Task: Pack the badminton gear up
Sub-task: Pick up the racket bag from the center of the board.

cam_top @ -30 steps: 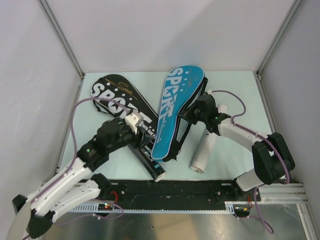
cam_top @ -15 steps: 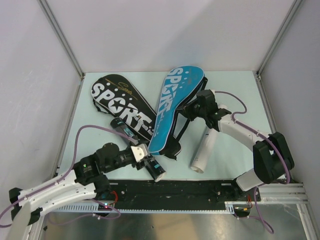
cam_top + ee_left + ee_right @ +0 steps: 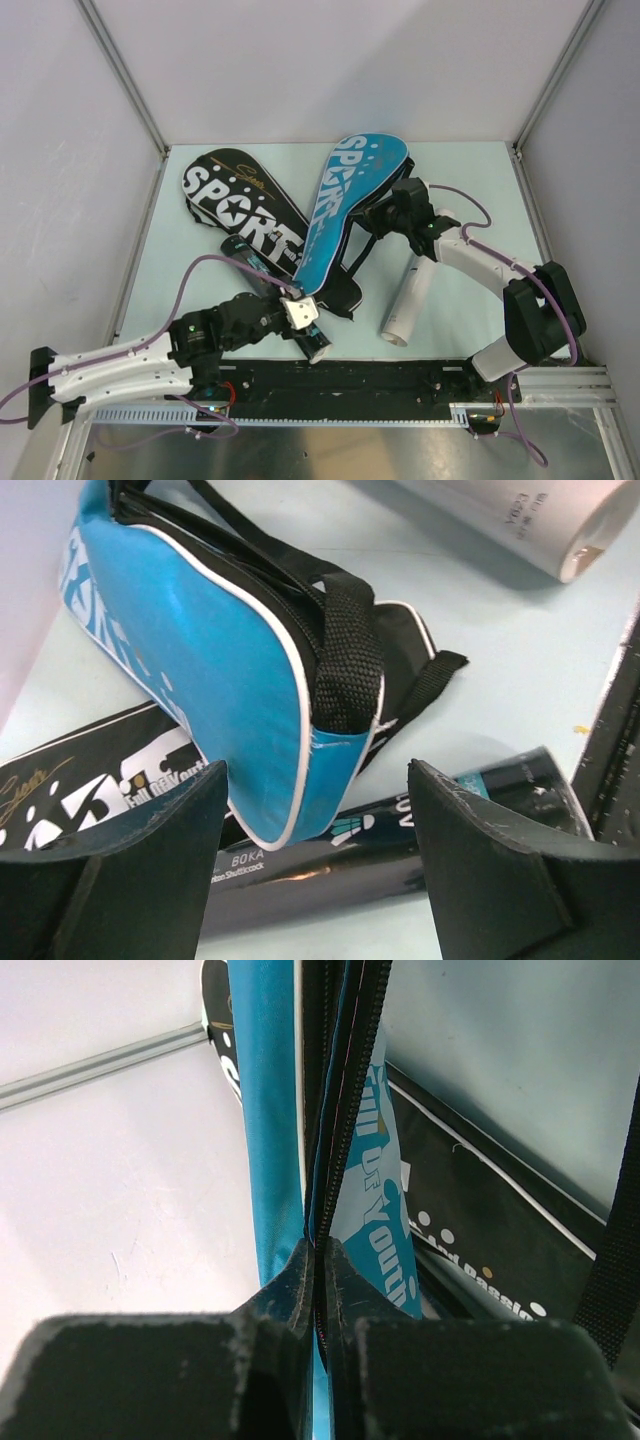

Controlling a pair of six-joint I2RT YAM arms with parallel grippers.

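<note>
Right hand (image 3: 317,1260) pinches blue cover (image 3: 345,210) by its thin edge mid-tabletop (image 3: 480,190), left hand (image 3: 315,815) wide over black tube (image 3: 420,845) just nearer; risk: edge slips free, or lifted cover drags tube.

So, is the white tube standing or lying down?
Lying down: the white tube rests lengthwise on the table, beside the blue cover.

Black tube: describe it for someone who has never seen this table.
Find the two overlapping SPORT covers. The black tube lies along the black cover's near edge, passing the blue cover's narrow tip. Unlike the white tube farther right, it is dark.
</note>
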